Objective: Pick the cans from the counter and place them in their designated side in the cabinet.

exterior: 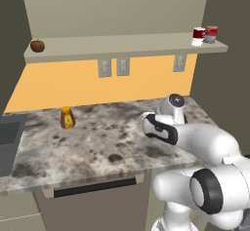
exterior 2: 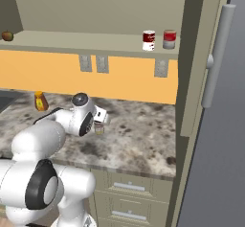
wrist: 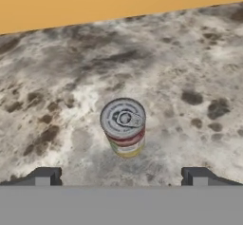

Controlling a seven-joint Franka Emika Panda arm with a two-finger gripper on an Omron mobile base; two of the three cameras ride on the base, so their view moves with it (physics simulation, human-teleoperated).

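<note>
Can (wrist: 123,126) upright on counter (wrist: 190,62), axis vertical

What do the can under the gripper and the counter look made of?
The can: likely metal, going by its shiny silver lid with a pull tab, wrapped in a glossy-looking printed label. The counter: looks like polished stone, grey-beige with dark speckles.

**Colours on the bench and shelf**

The bench (wrist: 190,67) is grey-beige stone with dark brown blotches. The can (wrist: 123,126) has a silver lid and a red-and-yellow label. At twelve o'clock runs an orange wall (wrist: 95,1). The shelf (exterior: 122,46) is beige.
</note>
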